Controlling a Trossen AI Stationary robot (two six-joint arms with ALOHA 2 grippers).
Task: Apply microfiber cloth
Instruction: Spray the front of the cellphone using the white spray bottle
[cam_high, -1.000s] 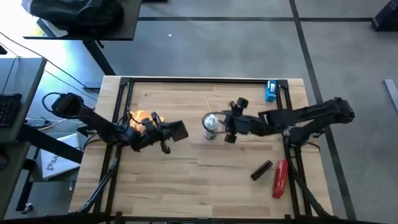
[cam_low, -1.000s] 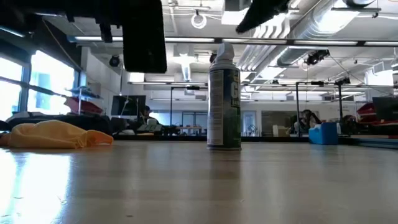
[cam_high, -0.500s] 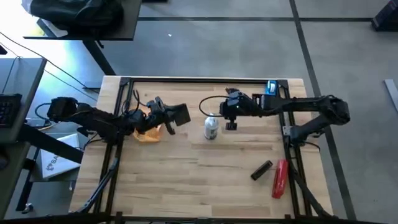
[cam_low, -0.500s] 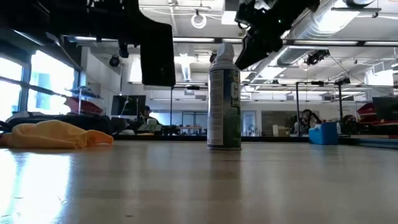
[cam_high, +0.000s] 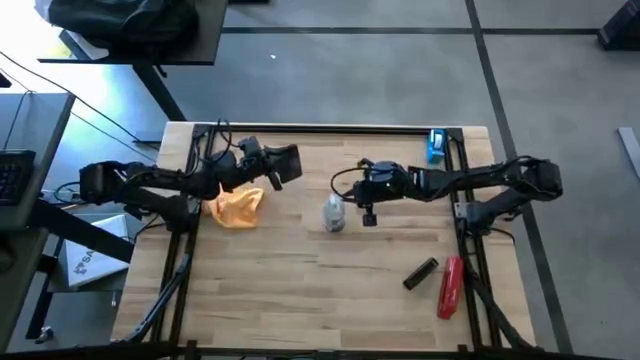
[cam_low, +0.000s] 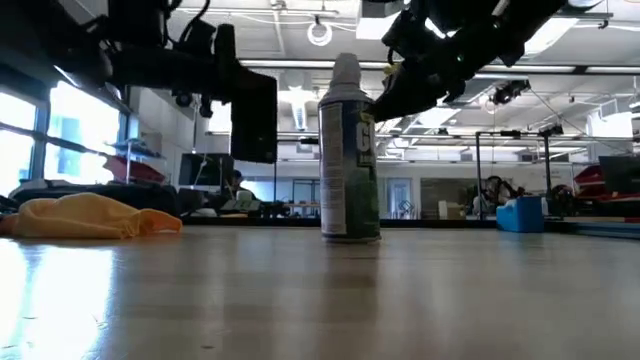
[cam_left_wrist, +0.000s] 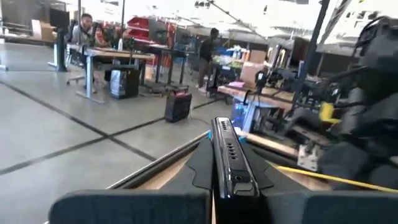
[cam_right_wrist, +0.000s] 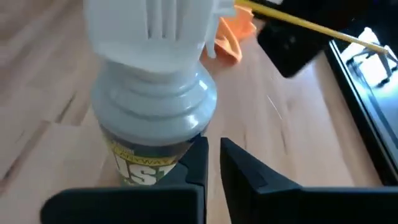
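While left fingers (cam_high: 283, 166) grip a black phone (cam_left_wrist: 227, 158), right fingers (cam_right_wrist: 212, 163) nearly closed, empty, beside spray can (cam_high: 334, 213), cloth (cam_high: 235, 204) lying.

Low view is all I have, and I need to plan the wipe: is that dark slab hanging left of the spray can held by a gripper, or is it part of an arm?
Observer: It is a black phone, clamped edge-on in the left gripper.
Operator: Is it over the cloth?
Observer: No. From above, the microfiber cloth lies loose on the table, and the phone hangs beside it, nearer the table's far edge.
Operator: And the right gripper?
Observer: The right gripper sits beside the spray can, not around it, with its fingers close together and nothing between them.
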